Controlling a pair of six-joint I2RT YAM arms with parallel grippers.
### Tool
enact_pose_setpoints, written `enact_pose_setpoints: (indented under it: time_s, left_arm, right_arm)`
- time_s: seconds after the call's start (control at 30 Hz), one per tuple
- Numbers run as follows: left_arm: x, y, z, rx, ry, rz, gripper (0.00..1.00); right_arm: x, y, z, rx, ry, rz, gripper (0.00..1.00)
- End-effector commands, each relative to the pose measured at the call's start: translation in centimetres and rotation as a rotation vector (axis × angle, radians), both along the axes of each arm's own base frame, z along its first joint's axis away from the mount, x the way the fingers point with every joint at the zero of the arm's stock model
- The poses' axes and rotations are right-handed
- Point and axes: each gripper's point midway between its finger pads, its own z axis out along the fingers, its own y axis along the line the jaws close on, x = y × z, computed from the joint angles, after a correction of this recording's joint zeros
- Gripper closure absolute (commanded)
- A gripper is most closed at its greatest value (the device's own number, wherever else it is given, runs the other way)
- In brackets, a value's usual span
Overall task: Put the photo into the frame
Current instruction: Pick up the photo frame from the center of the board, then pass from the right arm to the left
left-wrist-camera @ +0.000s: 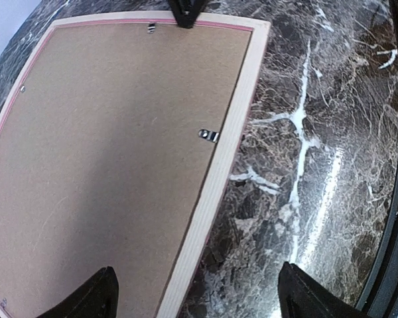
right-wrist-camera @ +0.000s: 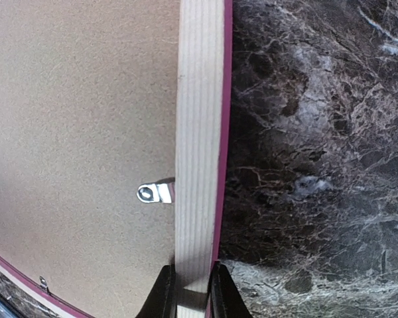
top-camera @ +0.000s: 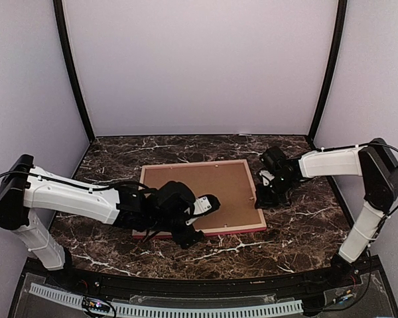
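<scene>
The frame lies face down at the middle of the dark marble table, its light wood inner side up and the pink outer face showing only as a thin line along the edges. A plain brown backing board fills it. The photo is not in sight, and I cannot tell whether it lies under the board.

The right gripper reaches in from the right. In its wrist view the 2 fingers are clamped on the frame's right rail, 1 on each side of the wood. A small metal turn clip sticks out from that rail over the board, just beside the grip.

The left gripper hangs over the near part of the frame. In its wrist view its fingers stand wide apart with nothing between them but the near rail and marble below. Another turn clip shows on that rail.
</scene>
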Motion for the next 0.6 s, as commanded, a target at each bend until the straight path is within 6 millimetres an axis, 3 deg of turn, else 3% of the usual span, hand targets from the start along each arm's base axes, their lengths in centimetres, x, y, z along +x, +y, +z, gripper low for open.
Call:
enact_pose_setpoints:
  time_s: [0.0,0.2,0.57]
  left_arm:
    - [-0.1,-1.0,-0.3,0.103,-0.130,-0.037,0.14]
    - [-1.1,-2.3,-1.4,0.197,-0.200,-0.091,0.13]
    - [-1.5,-2.7,-4.5,0.395,-0.340,-0.133,0.13]
  right_arm:
    - [0.0,1.5,3.0,0.099,-0.043,0.048,1.00]
    - [-0.6,1.4,3.0,0.109,-0.032,0.052,1.00]
    - [-1.3,2.4,5.7,0.154,0.013,0.104,1.00]
